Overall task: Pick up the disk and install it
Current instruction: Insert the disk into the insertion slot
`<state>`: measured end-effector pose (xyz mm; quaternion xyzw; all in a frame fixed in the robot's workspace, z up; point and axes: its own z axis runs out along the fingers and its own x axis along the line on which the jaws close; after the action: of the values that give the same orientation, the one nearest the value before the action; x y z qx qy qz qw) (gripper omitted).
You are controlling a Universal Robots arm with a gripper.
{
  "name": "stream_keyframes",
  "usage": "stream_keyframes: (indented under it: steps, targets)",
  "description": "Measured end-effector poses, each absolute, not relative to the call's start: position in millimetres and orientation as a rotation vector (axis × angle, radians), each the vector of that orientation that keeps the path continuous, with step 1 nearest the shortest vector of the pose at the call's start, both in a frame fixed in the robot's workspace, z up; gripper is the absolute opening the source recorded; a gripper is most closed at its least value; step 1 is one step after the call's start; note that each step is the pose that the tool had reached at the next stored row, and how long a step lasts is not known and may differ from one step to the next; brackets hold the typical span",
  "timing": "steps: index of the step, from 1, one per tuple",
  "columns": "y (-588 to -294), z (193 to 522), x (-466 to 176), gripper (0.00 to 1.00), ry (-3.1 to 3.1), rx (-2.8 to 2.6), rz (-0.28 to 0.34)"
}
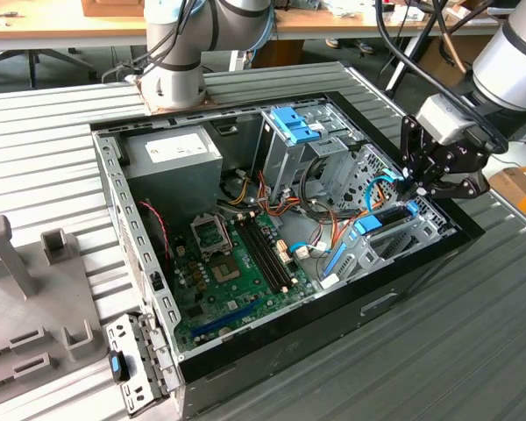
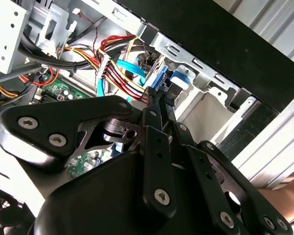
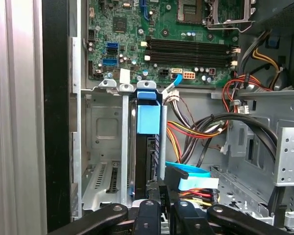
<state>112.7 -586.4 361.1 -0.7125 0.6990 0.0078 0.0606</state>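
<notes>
At drive cage [image 1: 379,253] by PC case [image 1: 403,285] wall, pincer [image 1: 414,188] clamped on disk [image 3: 148,120], disk upright in slot

Ribbed grey metal tabletop [image 1: 473,351]; wooden desk [image 1: 61,33] along far edge; cardboard box [image 1: 513,200] at the exterior view's right; bright, even light.
</notes>
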Motion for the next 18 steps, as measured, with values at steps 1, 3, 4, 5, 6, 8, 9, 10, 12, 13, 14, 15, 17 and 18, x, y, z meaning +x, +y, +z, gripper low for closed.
stream_keyframes:
  steps: [1,3,4,5,6,8,9,10,12,13,14,15,17,18]
  targets:
    - [-587,358,113,0.17,2.11,-2.161,0.024]
    - [-587,356,113,0.17,2.107,-2.164,0.024]
    - [-587,356,113,0.17,2.107,-2.165,0.024]
    - [-588,356,112,0.17,2.107,-2.164,0.024]
    - [-588,355,110,0.17,2.106,-2.165,0.025]
    - [-589,350,110,0.17,2.103,-2.168,0.025]
    - [-589,350,110,0.17,2.102,-2.169,0.025]
    - [-589,350,110,0.17,2.102,-2.169,0.025]
    - [-590,349,110,0.17,2.099,-2.172,0.025]
    - [-590,349,110,0.17,2.097,-2.174,0.025]
    - [-590,349,110,0.17,2.096,-2.175,0.025]
    - [-591,347,110,0.17,2.094,-2.177,0.026]
    - [-590,347,110,0.17,2.093,-2.178,0.025]
    - [-590,347,110,0.17,2.093,-2.178,0.025]
